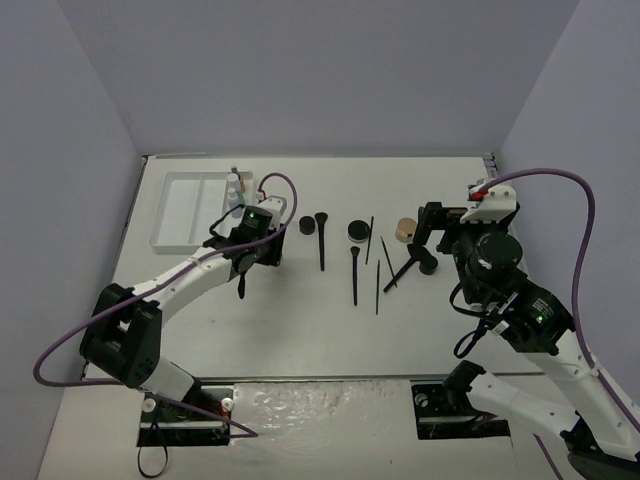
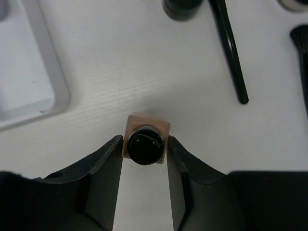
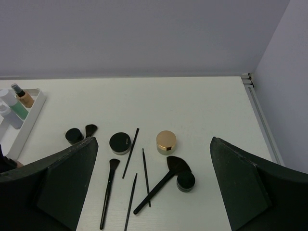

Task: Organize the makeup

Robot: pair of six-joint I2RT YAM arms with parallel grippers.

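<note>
My left gripper (image 2: 144, 144) is shut on a small tan bottle (image 2: 146, 130) with a black cap, just right of the white tray (image 2: 45, 82); in the top view it (image 1: 247, 262) is beside the tray (image 1: 170, 235). My right gripper (image 3: 153, 140) is open and empty, held high over the loose makeup: a gold-lidded tan compact (image 3: 166, 141), round black jars (image 3: 120, 143) (image 3: 185, 181) (image 3: 73, 135), a fan brush (image 3: 161, 185), another brush (image 3: 109, 190) and thin black pencils (image 3: 131, 152). Tan, green and lilac bottles (image 3: 17, 103) stand in the tray's right compartment.
A long black brush (image 2: 228, 48) and a black jar (image 2: 180, 7) lie just right of my left gripper. The makeup lies spread across the table's middle (image 1: 365, 255). Grey walls close off the table's left, back and right sides.
</note>
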